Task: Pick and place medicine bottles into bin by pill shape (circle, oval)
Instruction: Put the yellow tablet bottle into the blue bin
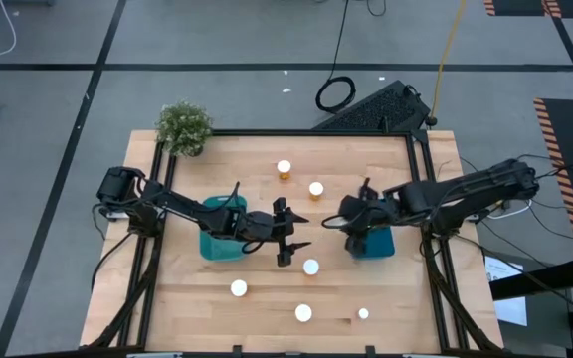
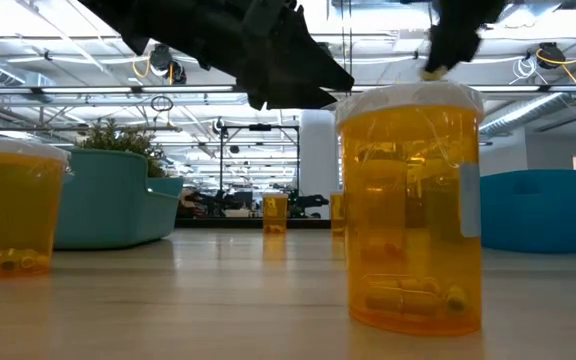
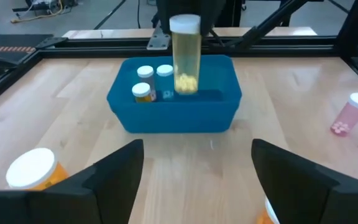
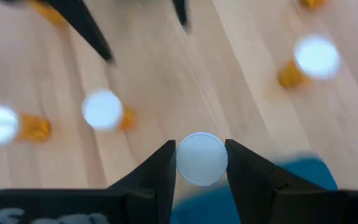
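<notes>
Right gripper (image 4: 201,163) holds a white-capped yellowish medicine bottle (image 3: 186,56) above the blue bin (image 3: 174,113) near the table's right edge; three bottles lie inside. Left gripper (image 1: 291,232) gapes wide, empty, mid-table. Six bottles apparently remain unsorted.

1. My table (image 1: 267,288) is a pale wood butcher-block top in a black metal frame.
2. Potted plant (image 1: 183,127) sits on the table's far left corner.
3. Floor (image 1: 217,40) around the table is grey, crossed by dark tape lines.
4. Black wedge-shaped panel lies on the floor just past the table's far right corner, a coiled black cable (image 1: 334,94) beside it.
5. Yellow cable (image 1: 452,40) runs across the floor beyond the panel.
6. Orange-and-black hazard striping (image 1: 562,124) lies right of the table.
7. Behind the table: open hall, white ceiling beams (image 2: 268,92), bright lighting.
</notes>
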Available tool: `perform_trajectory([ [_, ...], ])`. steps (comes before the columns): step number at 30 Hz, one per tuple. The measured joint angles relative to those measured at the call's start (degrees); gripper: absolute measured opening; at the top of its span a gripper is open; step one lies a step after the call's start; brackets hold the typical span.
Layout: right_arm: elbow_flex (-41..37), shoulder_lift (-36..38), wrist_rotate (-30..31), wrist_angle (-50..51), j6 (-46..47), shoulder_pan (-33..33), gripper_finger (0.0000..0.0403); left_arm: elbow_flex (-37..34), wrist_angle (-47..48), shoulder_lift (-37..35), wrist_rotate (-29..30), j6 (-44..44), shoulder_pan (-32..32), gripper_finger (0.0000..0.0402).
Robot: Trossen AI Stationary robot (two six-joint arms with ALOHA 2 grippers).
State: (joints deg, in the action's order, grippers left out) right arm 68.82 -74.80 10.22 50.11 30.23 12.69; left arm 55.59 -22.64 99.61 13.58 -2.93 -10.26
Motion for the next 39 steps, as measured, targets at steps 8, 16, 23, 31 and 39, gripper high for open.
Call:
perform_trajectory([
  [8, -6.33, 5.22, 0.07, 7.85, 6.94, 0.07, 0.012, 0.0, -1.12, 0.0, -0.49, -0.35, -0.04, 0.029],
  [16, -17.95, 8.62, 0.08, 0.8, 8.94, -1.01, 0.0121, 0.0, -1.62, 0.0, -0.55, -0.6, -0.11, 0.0291],
  [23, -25.89, 8.65, -3.09, -9.63, 8.33, -3.37, 0.0121, 0.0, -3.14, 0.0, -0.61, -0.62, -0.44, 0.0292],
  [31, -28.66, 8.65, -2.93, -12.43, 9.61, -3.63, 0.0123, 0.0, -3.4, 0.0, -0.74, -0.38, -0.78, 0.0292],
  [39, -29.7, 8.65, -1.27, -12.61, 9.63, -3.61, 0.0154, 0.0, -3.4, 0.0, -0.72, -0.36, -0.79, 0.0292],
])
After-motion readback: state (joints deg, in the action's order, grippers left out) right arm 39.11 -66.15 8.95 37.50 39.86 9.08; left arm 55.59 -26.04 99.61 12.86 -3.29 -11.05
